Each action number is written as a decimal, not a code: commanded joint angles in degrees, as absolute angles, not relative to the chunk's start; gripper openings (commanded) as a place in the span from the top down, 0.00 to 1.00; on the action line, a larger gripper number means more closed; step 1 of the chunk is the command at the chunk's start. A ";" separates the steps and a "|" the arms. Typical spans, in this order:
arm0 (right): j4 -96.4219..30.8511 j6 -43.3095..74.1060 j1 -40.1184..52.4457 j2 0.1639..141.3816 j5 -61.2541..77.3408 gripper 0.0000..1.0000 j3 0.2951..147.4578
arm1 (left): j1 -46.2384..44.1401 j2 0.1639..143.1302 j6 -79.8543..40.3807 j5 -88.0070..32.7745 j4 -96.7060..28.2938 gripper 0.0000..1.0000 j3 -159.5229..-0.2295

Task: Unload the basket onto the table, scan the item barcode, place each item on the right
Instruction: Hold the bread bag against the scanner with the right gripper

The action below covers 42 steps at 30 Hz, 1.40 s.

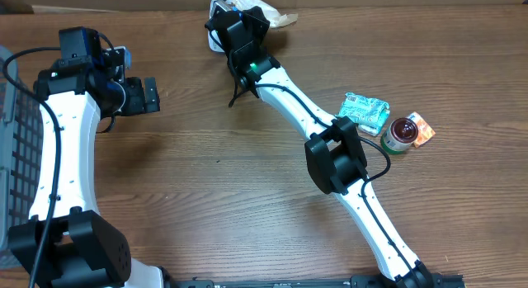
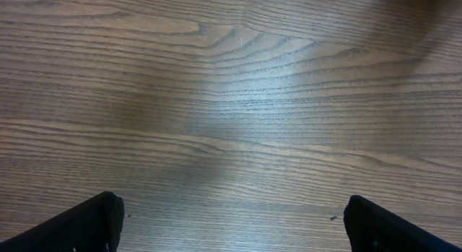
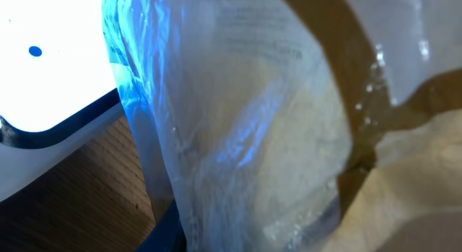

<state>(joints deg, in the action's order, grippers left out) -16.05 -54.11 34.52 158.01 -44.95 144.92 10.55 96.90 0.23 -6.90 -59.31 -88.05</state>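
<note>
In the overhead view my right gripper (image 1: 237,30) is stretched to the table's far edge, shut on a clear plastic packet (image 1: 238,1) with pale contents. That packet (image 3: 245,129) fills the right wrist view and hides the fingers. It hangs right beside a white scanner (image 3: 43,64) with a blue dot, glowing at the upper left. No barcode shows, only faint print on the film. My left gripper (image 1: 147,96) stands open over bare wood at the left, and nothing lies between its fingertips (image 2: 231,223).
A green packet (image 1: 365,110), a small jar with a dark red lid (image 1: 399,134) and an orange packet (image 1: 421,128) lie to the right of the right arm. A grey mesh basket (image 1: 16,148) sits at the left edge.
</note>
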 commanded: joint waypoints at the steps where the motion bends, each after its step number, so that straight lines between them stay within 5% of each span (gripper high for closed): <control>1: -15.42 -54.28 34.39 158.08 -44.95 0.96 144.68 | 10.81 96.25 1.30 -7.07 -59.33 0.00 -88.88; 19: -2.96 -73.87 34.17 158.06 -50.57 0.96 144.68 | 10.81 96.25 1.30 -7.07 -59.31 0.00 -88.88; 42: -7.99 -69.84 36.67 158.06 -50.76 0.96 144.68 | 10.81 96.25 1.30 -7.07 -59.33 0.00 -88.88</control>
<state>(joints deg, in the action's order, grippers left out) -8.62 -71.50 35.66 158.01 -49.95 144.73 10.55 96.90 0.23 -6.90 -59.33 -88.05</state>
